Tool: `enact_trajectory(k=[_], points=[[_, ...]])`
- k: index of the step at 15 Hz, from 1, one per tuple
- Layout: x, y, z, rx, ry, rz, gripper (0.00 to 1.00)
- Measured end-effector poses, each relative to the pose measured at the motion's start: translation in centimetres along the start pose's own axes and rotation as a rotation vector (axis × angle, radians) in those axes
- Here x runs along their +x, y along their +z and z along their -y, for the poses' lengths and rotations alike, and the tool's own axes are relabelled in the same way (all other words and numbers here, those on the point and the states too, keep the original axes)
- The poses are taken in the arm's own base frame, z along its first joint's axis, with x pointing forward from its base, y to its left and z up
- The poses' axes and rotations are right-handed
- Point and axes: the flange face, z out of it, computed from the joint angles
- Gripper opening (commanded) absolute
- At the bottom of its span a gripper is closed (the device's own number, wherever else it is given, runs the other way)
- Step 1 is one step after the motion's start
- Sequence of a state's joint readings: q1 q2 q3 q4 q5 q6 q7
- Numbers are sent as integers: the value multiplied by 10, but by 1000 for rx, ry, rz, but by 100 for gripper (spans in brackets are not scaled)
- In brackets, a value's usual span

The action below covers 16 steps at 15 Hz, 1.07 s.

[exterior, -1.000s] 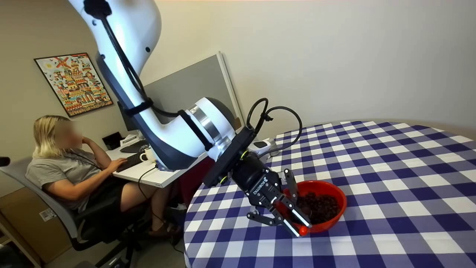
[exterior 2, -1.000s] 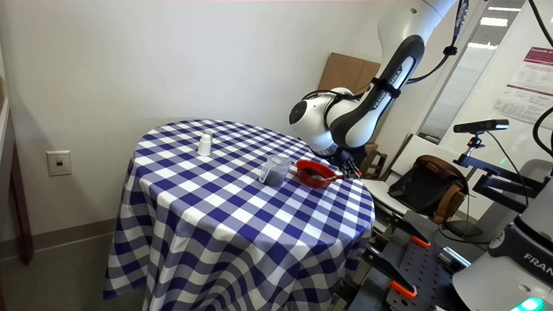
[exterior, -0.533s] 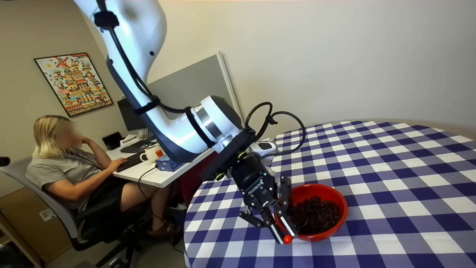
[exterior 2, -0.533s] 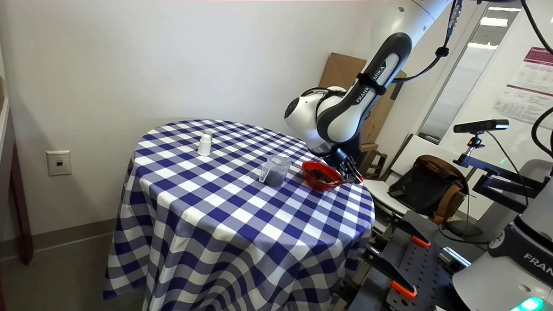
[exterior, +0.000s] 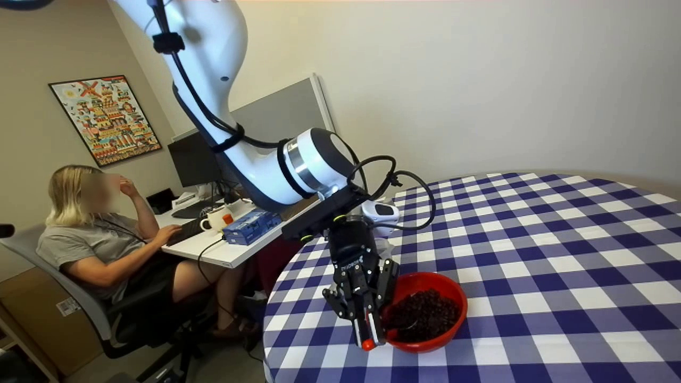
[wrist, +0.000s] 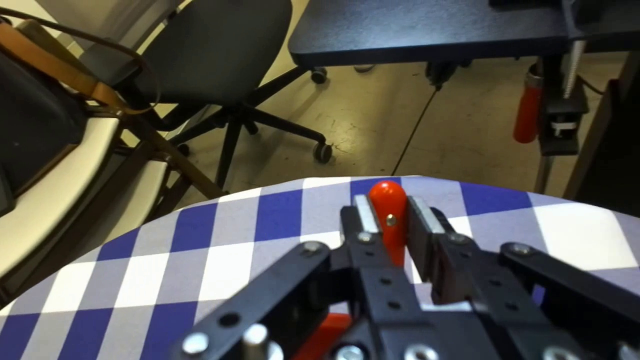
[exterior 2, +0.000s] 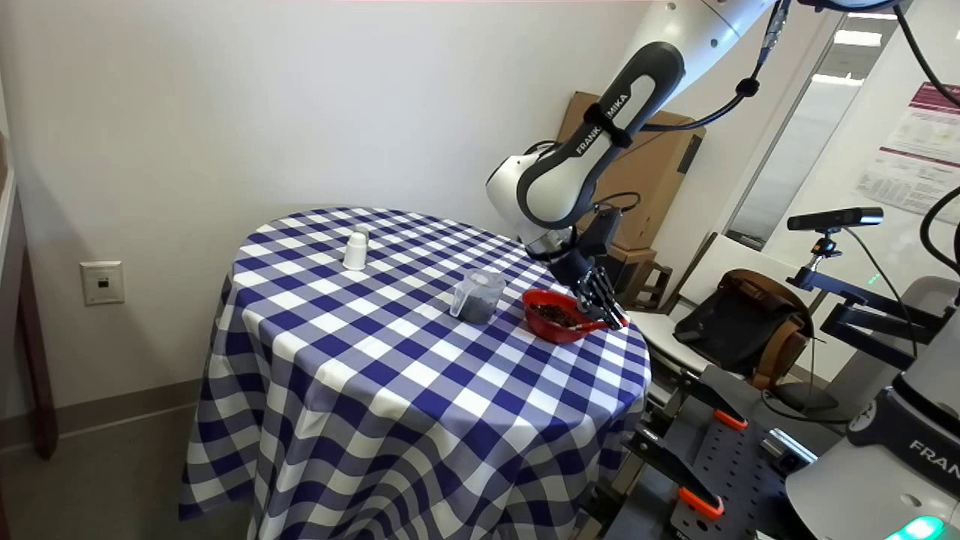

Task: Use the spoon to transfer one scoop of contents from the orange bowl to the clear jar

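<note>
Spoon (wrist: 388,197) shows at the middle of the wrist view, its red handle pinched by the gripper (wrist: 393,217), whose fingers are drawn together to the handle's width, one pad on either side and the rounded end poking past the tips. In an exterior view the orange bowl (exterior: 425,347) sits in the lower middle of the frame, just right of the gripper, with dark contents (exterior: 430,314) heaped inside. The spoon's head seems to lie at the heap's left side, but too little of it shows to say how much it carries. The clear jar (exterior 2: 484,289) stands upright near the centre of an exterior view, left of the bowl and apart from it, its lower part dark. Farther left in that frame, a white container (exterior 2: 355,253) stands on the blue-and-white checked cloth (exterior 2: 405,360).
</note>
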<state>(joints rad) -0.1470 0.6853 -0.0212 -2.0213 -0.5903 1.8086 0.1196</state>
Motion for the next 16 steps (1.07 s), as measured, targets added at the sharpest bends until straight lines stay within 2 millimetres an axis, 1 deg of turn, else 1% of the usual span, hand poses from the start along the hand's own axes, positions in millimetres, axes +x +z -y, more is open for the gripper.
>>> enact_trajectory(k=[5,10,16], points=[[7,-9,-4,154,40,18,7],[13,-12,-10,275,79,51,7],[17,-17,-9,391,96,84,7]])
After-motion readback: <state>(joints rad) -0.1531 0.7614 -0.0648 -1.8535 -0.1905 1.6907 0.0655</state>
